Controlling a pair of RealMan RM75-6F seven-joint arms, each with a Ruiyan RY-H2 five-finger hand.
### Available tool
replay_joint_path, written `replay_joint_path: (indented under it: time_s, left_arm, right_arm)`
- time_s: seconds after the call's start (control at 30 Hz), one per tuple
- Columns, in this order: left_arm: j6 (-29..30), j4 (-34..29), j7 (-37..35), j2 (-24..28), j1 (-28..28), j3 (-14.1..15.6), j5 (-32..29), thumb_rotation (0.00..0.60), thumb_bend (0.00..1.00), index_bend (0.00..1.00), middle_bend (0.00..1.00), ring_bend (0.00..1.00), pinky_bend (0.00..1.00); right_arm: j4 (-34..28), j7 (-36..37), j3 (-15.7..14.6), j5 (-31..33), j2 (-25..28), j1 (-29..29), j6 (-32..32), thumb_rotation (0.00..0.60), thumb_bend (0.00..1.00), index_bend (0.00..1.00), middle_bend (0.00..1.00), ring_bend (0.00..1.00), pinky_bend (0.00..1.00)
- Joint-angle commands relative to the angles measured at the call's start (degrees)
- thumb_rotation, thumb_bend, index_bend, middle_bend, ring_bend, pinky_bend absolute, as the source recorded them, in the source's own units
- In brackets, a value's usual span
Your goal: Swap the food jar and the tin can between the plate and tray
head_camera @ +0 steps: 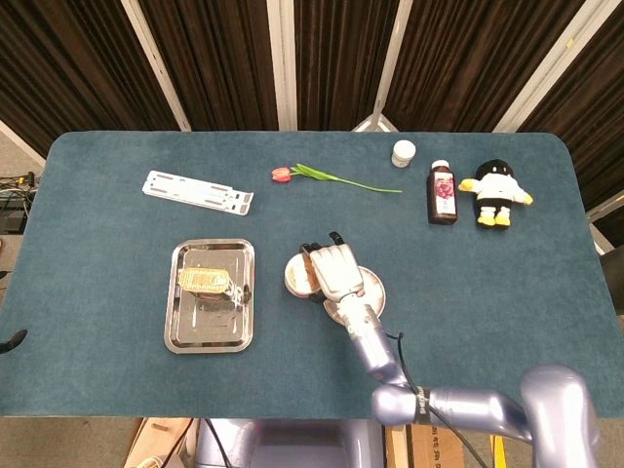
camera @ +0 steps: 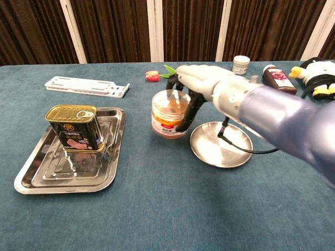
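Dark curtains hang behind a table (camera: 157, 209) covered in blue-green cloth, where the right hand (camera: 201, 78) reaches in from above with its fingers clamped around the rim of the food jar (camera: 170, 114), holding it just off the cloth. The bare plate (camera: 220, 145) lies just right of and below the hand, and the tin can (camera: 75, 127) stands in the tray (camera: 36, 172) well to its left. The left hand shows only at the left edge of the head view.

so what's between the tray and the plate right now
The food jar, gripped by the right hand, sits in that gap between tray and plate. Both views show it.
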Motion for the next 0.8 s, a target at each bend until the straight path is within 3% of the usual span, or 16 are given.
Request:
replay_joint_path:
  time_s: [0.03, 0.13, 0.17, 0.23, 0.3, 0.37, 0.47, 0.57, 0.8]
  left_arm:
    - [-0.2, 0.2, -0.2, 0.1, -0.2, -0.1, -0.2, 0.600, 0.25, 0.19, 0.00, 0.00, 0.06]
    - [-0.3, 0.4, -0.3, 0.1, -0.2, -0.2, -0.5, 0.600, 0.25, 0.19, 0.00, 0.00, 0.06]
    - [-0.4, 0.4, -0.6, 0.2, -0.2, -0.3, -0.6, 0.600, 0.25, 0.19, 0.00, 0.00, 0.06]
    - [-0.4, 0.5, -1.0, 0.4, -0.1, -0.4, -0.8, 0.600, 0.25, 0.19, 0.00, 0.00, 0.06]
    - [-0.4, 0.6, -1.5, 0.6, -0.1, -0.6, -1.2, 0.600, 0.25, 0.19, 0.00, 0.00, 0.06]
    - [-0.5, 0.7, -1.8, 0.7, 0.0, -0.8, -1.5, 0.600, 0.25, 0.19, 0.00, 0.00, 0.06]
    - [-0.6, 0.9, -2.1, 0.9, 0.0, -0.8, -1.5, 0.600, 0.25, 0.19, 0.00, 0.00, 0.06]
    - [-0.8, 1.0, -1.8, 0.8, -0.2, -0.7, -1.5, 0.600, 0.25, 0.19, 0.00, 0.00, 0.06]
    - [-1.3, 1.3, -2.3, 0.4, -0.8, 0.2, 1.2, 0.600, 0.25, 0.19, 0.00, 0.00, 0.06]
  right_arm:
    - [6.2, 1.1, 1.3, 1.2, -4.5, 3.0, -1.8, 0.600, 0.10, 0.54, 0.45, 0.53, 0.16]
    - [10.7, 2.4, 1.9, 0.6, -6.9, 4.4, -2.2, 0.600, 0.10, 0.53, 0.45, 0.52, 0.13]
    - [12.2, 2.9, 2.1, 0.2, -7.6, 4.9, -2.3, 0.600, 0.10, 0.48, 0.45, 0.51, 0.11]
    - [13.9, 3.7, 2.1, -0.1, -8.5, 5.3, -3.0, 0.600, 0.10, 0.31, 0.41, 0.47, 0.07]
    - [14.3, 3.9, 1.9, 0.3, -8.6, 5.4, -3.9, 0.600, 0.07, 0.09, 0.29, 0.36, 0.02]
    - [13.7, 3.9, 1.9, 0.6, -8.6, 5.4, -3.9, 0.600, 0.03, 0.01, 0.17, 0.23, 0.00]
    - [11.7, 3.6, 2.0, 0.4, -7.6, 5.1, -2.8, 0.600, 0.01, 0.00, 0.06, 0.09, 0.00]
    - [7.6, 2.0, 2.2, 1.4, -4.9, 4.1, -1.0, 0.600, 0.01, 0.00, 0.01, 0.02, 0.00]
    - [-13.0, -2.5, 1.2, 1.5, 11.5, -3.1, 7.3, 0.600, 0.01, 0.00, 0.00, 0.01, 0.00]
